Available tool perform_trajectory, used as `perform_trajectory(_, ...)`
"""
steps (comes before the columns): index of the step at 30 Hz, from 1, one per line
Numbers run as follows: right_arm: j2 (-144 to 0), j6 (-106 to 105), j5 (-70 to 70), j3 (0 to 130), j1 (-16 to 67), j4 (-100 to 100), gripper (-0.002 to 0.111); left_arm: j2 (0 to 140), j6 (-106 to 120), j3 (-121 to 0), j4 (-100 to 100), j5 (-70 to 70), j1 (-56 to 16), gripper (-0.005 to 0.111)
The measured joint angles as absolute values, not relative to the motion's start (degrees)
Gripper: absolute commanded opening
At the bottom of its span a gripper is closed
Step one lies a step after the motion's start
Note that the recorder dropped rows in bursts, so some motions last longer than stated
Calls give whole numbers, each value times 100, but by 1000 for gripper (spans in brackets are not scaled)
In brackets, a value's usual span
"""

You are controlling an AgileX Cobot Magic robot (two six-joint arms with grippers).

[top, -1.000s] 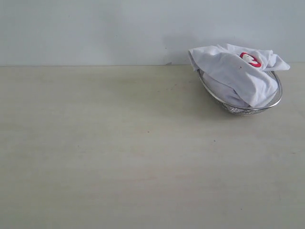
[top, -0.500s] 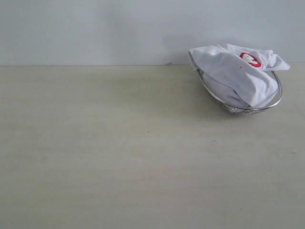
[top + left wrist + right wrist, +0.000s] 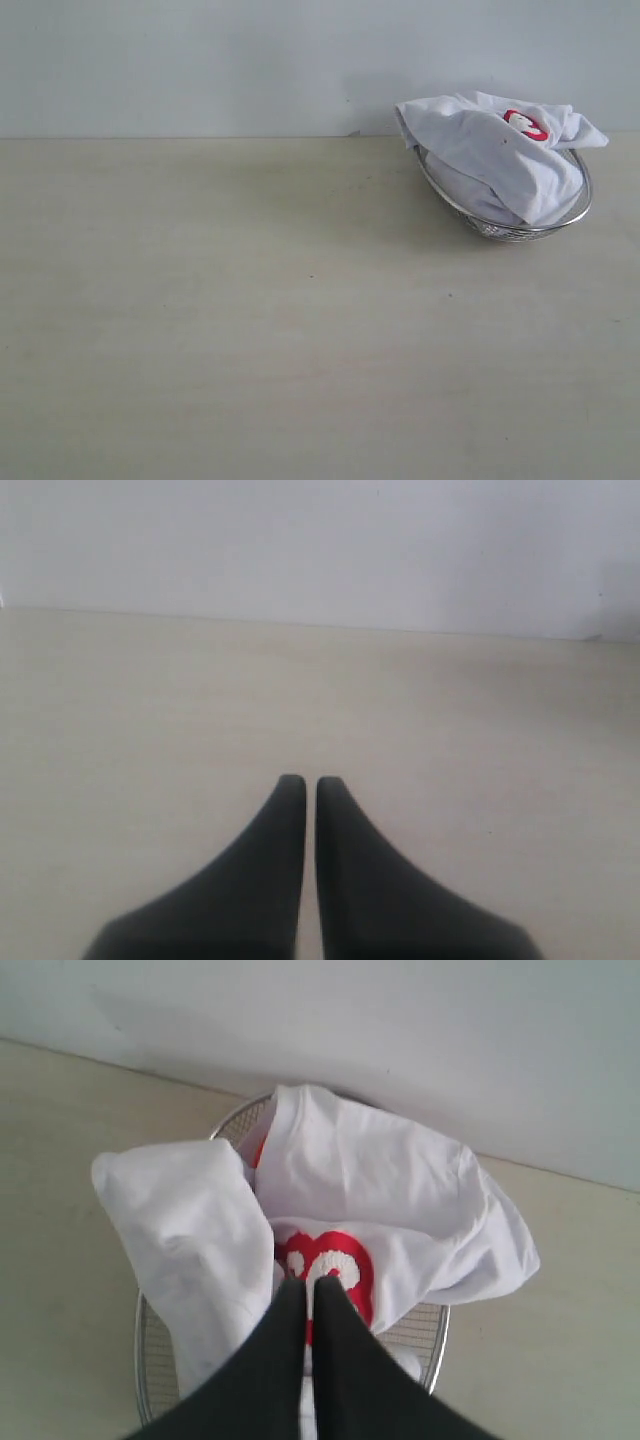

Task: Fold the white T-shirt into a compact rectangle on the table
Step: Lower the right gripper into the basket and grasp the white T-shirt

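The white T-shirt lies crumpled in a heap at the back right of the table, with a patch of red lettering on top. Neither arm shows in the exterior view. In the right wrist view the T-shirt fills the middle, and my right gripper is shut and empty in front of it, not touching the cloth. My left gripper is shut too, with nothing between its fingers, over bare table.
The shirt sits in a silver wire-mesh basket near the table's far edge, seen also as the basket in the right wrist view. A pale wall rises behind the table.
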State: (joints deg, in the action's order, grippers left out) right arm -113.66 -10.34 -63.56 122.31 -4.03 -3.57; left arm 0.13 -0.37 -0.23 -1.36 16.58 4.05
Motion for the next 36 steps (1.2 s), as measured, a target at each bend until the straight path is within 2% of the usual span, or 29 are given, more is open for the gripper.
perform_trajectory(2,-11701,-1046,-6555,12487,-403,-346,3,13,-37,-23,-136,1658,405,5)
perform_trajectory(5,-12029,-1046,-6674,12569,-403,-346,21,13,-37,-23,-136,1658,405,5)
perform_trajectory(10,-12399,-995,-6771,12569,-403,-346,82,13,-37,-23,-136,1658,405,5)
perform_trajectory(13,-12586,-738,-6810,12604,-403,-346,105,13,-37,-23,-136,1658,405,5)
perform_trajectory(36,-14024,-479,-6809,12615,-403,-541,105,13,-37,-23,-136,1658,405,5)
